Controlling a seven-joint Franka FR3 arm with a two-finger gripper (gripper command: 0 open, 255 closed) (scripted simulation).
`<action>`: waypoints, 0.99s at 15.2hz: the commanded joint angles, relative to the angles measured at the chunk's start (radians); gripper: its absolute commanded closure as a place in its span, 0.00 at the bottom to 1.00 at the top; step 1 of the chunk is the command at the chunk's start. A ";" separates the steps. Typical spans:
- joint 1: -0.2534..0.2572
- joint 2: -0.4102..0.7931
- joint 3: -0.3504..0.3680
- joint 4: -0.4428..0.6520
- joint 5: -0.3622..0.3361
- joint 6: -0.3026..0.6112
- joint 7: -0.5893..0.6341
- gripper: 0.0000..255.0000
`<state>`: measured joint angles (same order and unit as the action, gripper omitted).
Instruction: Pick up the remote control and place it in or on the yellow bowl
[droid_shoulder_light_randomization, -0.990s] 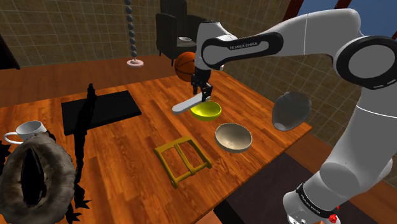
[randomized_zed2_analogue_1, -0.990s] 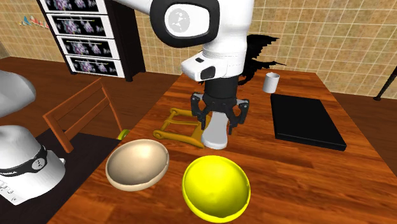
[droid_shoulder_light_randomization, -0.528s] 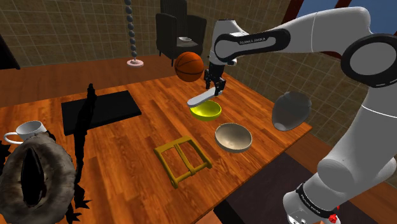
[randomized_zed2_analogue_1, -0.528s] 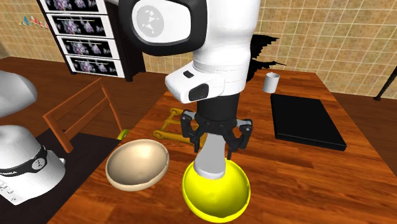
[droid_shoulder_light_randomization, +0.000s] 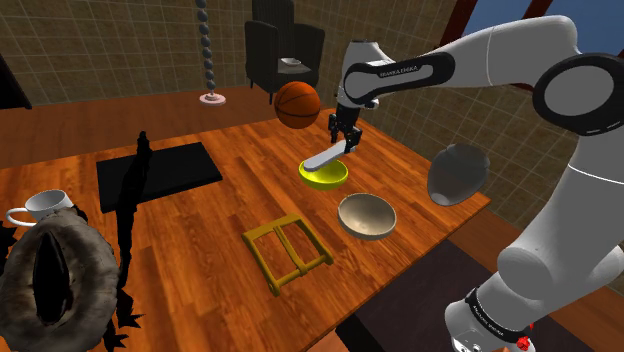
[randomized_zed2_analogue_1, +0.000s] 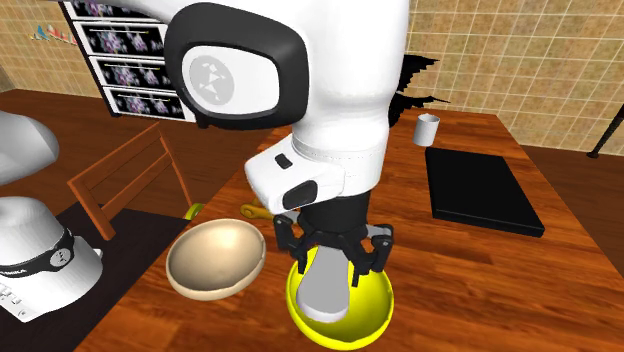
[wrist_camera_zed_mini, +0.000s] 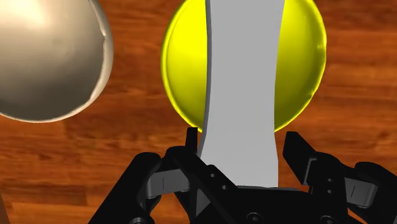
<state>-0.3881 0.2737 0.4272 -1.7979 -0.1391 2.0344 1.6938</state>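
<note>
Grey and unmarked, the remote control (droid_shoulder_light_randomization: 323, 159) is clamped at one end between the two black fingers of the gripper (droid_shoulder_light_randomization: 343, 141) and is held over the yellow bowl (droid_shoulder_light_randomization: 326, 178). In the shoulder view the remote is seen tilted, its free end lower and lying across the bowl's left rim; whether that end touches the rim cannot be determined. In the wrist view the remote (wrist_camera_zed_mini: 242, 95) is laid across the middle of the yellow bowl (wrist_camera_zed_mini: 183, 70), so that the bowl's centre is hidden and yellow is seen on either side of it. The gripper (wrist_camera_zed_mini: 243, 143) is closed about the near end of the remote; one finger is seen pressed to its edge, while contact at the other is harder to make out.

In the second exterior view much of the scene is blocked by the white arm. The gripper (randomized_zed2_analogue_1: 328, 264) and the remote (randomized_zed2_analogue_1: 323, 290) are seen below it, over the yellow bowl (randomized_zed2_analogue_1: 377, 310), whose far rim is covered. A beige bowl (randomized_zed2_analogue_1: 215, 260) is placed just beside the yellow one on the wooden table (randomized_zed2_analogue_1: 470, 270); in the wrist view it (wrist_camera_zed_mini: 44, 57) is cut off at the edge. A yellowish frame (droid_shoulder_light_randomization: 287, 253) is laid flat nearer the shoulder camera and is mostly hidden behind the arm in the second exterior view. A black flat slab (droid_shoulder_light_randomization: 158, 172) and a white mug (droid_shoulder_light_randomization: 45, 205) are noted well apart from the bowls.
</note>
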 joint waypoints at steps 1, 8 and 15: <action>-0.001 0.010 -0.003 -0.017 -0.005 0.026 0.001 1.00; 0.005 0.050 -0.011 -0.061 -0.029 0.106 0.017 1.00; 0.008 0.067 -0.015 -0.074 -0.039 0.136 0.023 1.00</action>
<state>-0.3811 0.3397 0.4115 -1.8712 -0.1780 2.1691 1.7168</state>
